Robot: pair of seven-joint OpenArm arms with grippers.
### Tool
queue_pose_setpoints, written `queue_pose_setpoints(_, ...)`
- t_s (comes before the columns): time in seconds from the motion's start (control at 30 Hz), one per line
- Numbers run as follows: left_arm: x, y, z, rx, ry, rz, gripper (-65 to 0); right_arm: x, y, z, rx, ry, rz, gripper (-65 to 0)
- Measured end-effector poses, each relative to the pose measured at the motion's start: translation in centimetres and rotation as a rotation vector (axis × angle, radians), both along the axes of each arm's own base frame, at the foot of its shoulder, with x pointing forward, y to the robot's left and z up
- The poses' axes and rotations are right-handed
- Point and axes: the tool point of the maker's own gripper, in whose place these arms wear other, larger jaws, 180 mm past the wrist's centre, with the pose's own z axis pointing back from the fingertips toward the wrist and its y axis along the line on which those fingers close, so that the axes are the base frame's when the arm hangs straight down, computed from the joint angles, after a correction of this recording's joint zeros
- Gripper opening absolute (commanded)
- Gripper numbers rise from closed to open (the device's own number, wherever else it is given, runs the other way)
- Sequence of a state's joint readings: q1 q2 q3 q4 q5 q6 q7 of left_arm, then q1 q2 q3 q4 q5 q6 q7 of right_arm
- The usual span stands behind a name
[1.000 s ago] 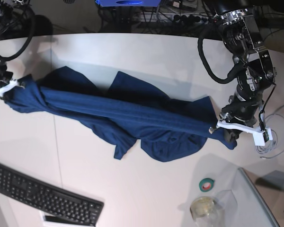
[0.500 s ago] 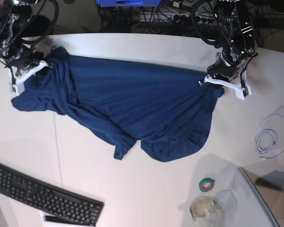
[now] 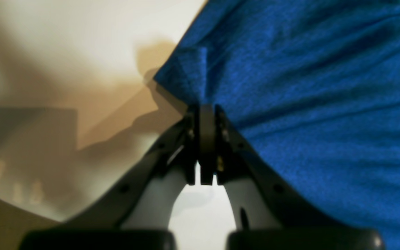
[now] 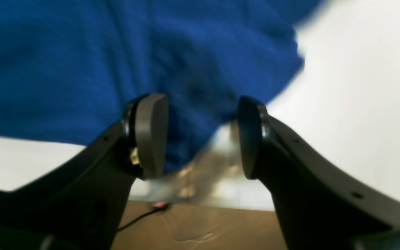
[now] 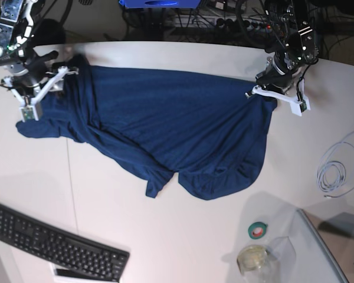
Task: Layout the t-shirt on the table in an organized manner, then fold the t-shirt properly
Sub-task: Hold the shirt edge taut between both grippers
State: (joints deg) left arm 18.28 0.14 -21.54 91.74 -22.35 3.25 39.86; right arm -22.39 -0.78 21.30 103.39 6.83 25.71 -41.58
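Left wrist view: the shirt [image 3: 307, 104] is a mid-to-deep blue knit with soft diagonal creases, filling the right side of the picture over the white table [image 3: 92, 45]. One small corner of it folds over just above the left gripper [image 3: 205, 114]. That gripper's jaws are pressed together with a pinch of the shirt's edge caught between them.

Right wrist view: the shirt [image 4: 116, 52] spreads across the top and left, blurred, its edge curving down toward the right gripper [image 4: 203, 135]. The jaws stand clearly apart. Cloth hangs behind and between the round pads [image 4: 151, 135], but neither pad presses it, so nothing is gripped. The table [image 4: 359, 104] shows bare to the right of the shirt.

Base view: the shirt [image 5: 177, 130] lies spread wide on the table [image 5: 183, 236], smooth along its far edge, bunched and rumpled along its near edge and at the end under the right gripper [image 5: 44, 88]. The left gripper [image 5: 271, 94] sits at the shirt's opposite far corner, holding it. A keyboard [image 5: 53, 244] lies near of the shirt, well apart from it.
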Motion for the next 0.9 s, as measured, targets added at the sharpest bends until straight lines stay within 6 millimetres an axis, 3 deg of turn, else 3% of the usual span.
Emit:
queue_pose_setpoints(0.07,-0.1,0.0,0.0,0.000,0.002,0.000,-65.0,0.5,2.7,-0.1,-0.017,-0.002,0.102,-34.4)
queue_pose_setpoints(0.17,-0.1,0.0,0.0,0.001,0.002,-0.001,-65.0,2.2,5.1,-0.7,-0.068,0.001,0.210,-34.4)
queue_pose_setpoints(0.27,-0.1,0.0,0.0,0.001,0.002,-0.001,-65.0,4.4,5.3,-1.1,-0.102,-0.004,0.227,-34.4)
queue_pose_setpoints(0.4,-0.1,0.0,0.0,0.001,0.002,0.000,-65.0,5.5,4.3,-2.5,-0.158,0.038,0.224,-34.8)
queue_pose_setpoints(0.47,-0.1,0.0,0.0,0.000,0.002,0.000,-65.0,5.5,4.2,-3.3,-0.165,0.065,0.228,-40.8)
queue_pose_setpoints(0.57,-0.1,0.0,0.0,0.000,0.002,0.000,-65.0,5.4,4.3,-3.7,-0.158,0.078,0.229,-60.2)
queue_pose_setpoints(0.63,-0.1,0.2,0.0,0.001,0.002,0.004,-65.0,5.4,4.3,-3.6,-0.161,0.077,0.229,-64.8)
queue_pose_setpoints(0.73,-0.2,0.3,0.0,0.002,0.002,0.009,-65.0,5.4,3.6,-1.7,-0.172,0.024,0.199,-64.7)
queue_pose_setpoints(0.9,-0.2,0.5,0.0,0.006,0.002,0.012,-65.0,4.9,-1.7,3.2,-0.262,-0.077,0.057,-64.7)
